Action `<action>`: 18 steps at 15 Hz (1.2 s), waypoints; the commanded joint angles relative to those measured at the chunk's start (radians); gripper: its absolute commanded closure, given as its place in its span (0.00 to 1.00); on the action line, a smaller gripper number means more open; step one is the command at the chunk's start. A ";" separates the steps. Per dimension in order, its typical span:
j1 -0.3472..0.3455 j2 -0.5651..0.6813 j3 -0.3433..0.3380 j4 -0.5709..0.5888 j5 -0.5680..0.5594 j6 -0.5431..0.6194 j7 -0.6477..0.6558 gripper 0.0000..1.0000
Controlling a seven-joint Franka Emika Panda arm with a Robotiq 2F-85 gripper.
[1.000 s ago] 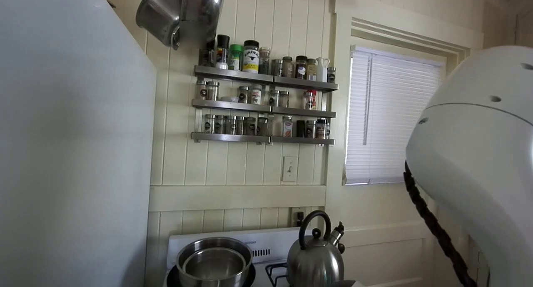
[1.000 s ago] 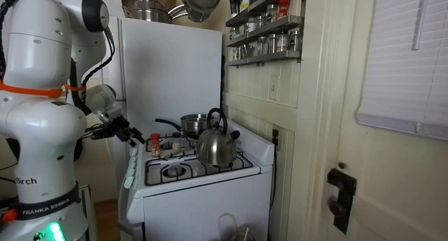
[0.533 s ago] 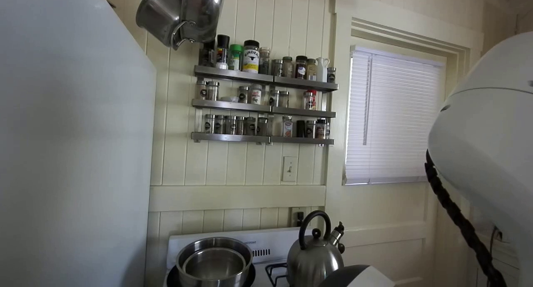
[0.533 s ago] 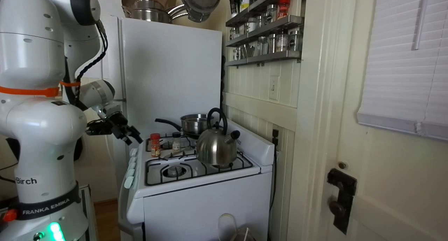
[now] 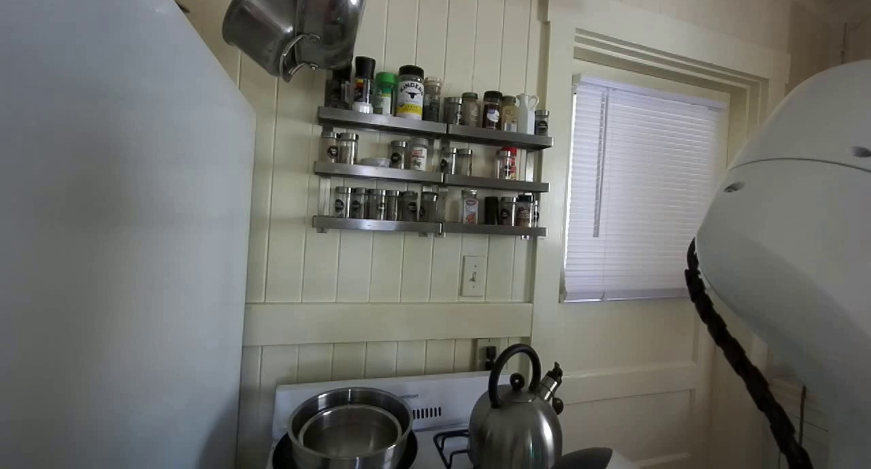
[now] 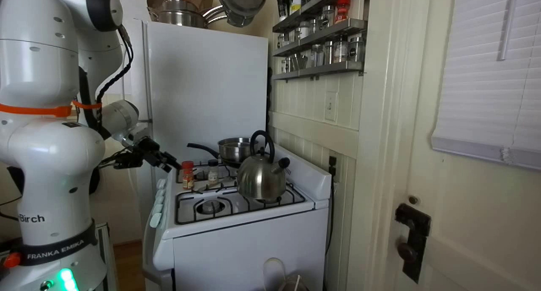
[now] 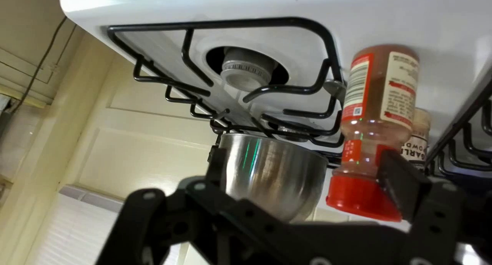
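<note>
Two spice containers stand on the gas stove [image 6: 241, 248]: a red-capped seasoning bottle [image 6: 187, 178] and a garlic powder jar [image 7: 418, 145]. Judging by the closeness, the approach to the bottle looks well advanced, while no grip or lift is made yet. The end effector [image 6: 173, 168] hangs beside the bottle's cap [image 7: 359, 197], fingers [image 7: 403, 188] wide apart, holding nothing; in the wrist view one finger overlaps the cap, contact unclear.
</note>
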 commanded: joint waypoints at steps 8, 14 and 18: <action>0.009 0.066 -0.007 -0.006 -0.204 0.022 0.104 0.00; 0.033 0.135 -0.002 0.008 -0.271 -0.040 0.118 0.00; 0.032 0.122 -0.004 0.000 -0.261 -0.047 0.084 0.00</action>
